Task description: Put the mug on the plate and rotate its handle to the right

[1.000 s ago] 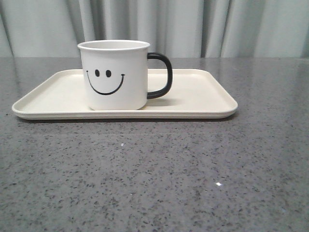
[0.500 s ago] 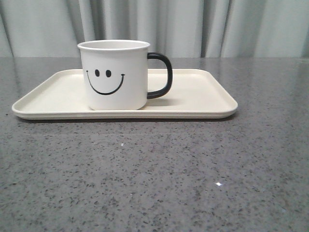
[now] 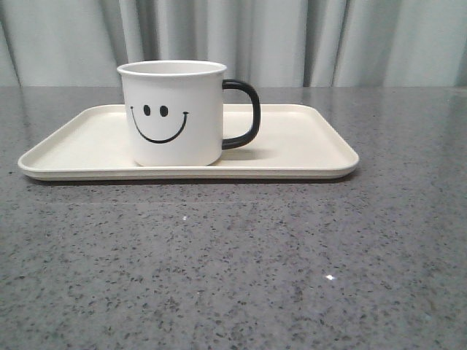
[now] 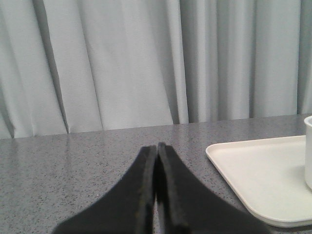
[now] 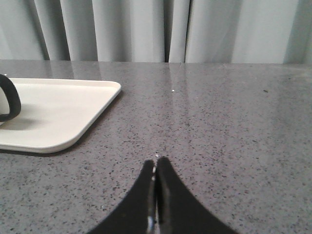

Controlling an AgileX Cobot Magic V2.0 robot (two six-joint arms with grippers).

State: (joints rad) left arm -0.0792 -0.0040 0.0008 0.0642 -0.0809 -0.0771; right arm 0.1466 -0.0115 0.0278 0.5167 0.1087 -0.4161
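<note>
Mug: the white smiley-face mug (image 3: pixel 174 113) was seen standing upright on the plate, left of its middle in the front view, with the printed face turned toward the front camera.
Handle: the black loop handle (image 3: pixel 244 114) was seen pointing to the right in the front view; part of it was also caught at the edge of the right wrist view (image 5: pixel 9 100).
Plate: the cream rectangular tray (image 3: pixel 306 142) was seen lying flat on the grey speckled table (image 3: pixel 241 270), its long side across the front view.
Left gripper: the left gripper (image 4: pixel 156 148) was seen with its black fingers pressed together on nothing, held over bare table, apart from the tray's left end (image 4: pixel 253 170).
Right gripper: the right gripper (image 5: pixel 155 163) was seen closed tight and empty, low over the table, apart from the tray's right end (image 5: pixel 63 109).
Backdrop: a pale pleated curtain (image 3: pixel 292 40) was seen behind the table.
</note>
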